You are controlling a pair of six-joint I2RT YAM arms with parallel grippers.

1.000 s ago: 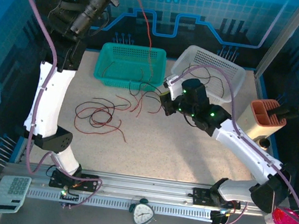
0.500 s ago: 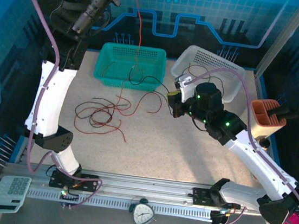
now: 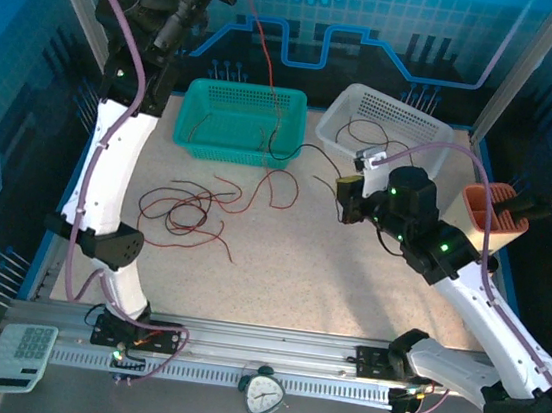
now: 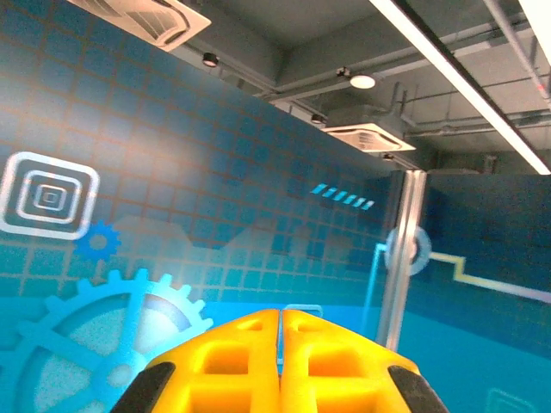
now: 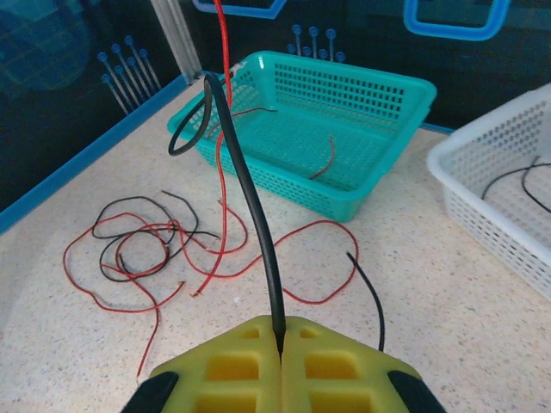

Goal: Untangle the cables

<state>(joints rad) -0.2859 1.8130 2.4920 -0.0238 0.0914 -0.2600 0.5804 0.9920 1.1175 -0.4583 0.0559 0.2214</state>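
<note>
My right gripper (image 3: 344, 188) (image 5: 280, 323) is shut on a black cable (image 5: 250, 198) (image 3: 308, 150) that arches up and curls over the teal basket's near rim (image 5: 284, 185). A red cable (image 3: 270, 70) (image 5: 225, 103) hangs taut from the top edge, beside my raised left arm, down past the teal basket (image 3: 240, 88) to the table. My left gripper (image 4: 281, 311) is shut and points at the back wall; its grip on the strand is hidden. A tangle of red and black cables (image 3: 185, 210) (image 5: 138, 249) lies on the table left of centre.
A white basket (image 3: 436, 136) (image 5: 482, 146) at the back right holds black strands. An orange holder (image 3: 491, 218) stands at the right. A clock (image 3: 263, 391) and a calculator (image 3: 21, 352) sit by the front rail.
My right gripper has moved right, away from the teal basket, drawing the black cable with it. My left arm has shifted and straightened, and the red cable has swung slightly.
</note>
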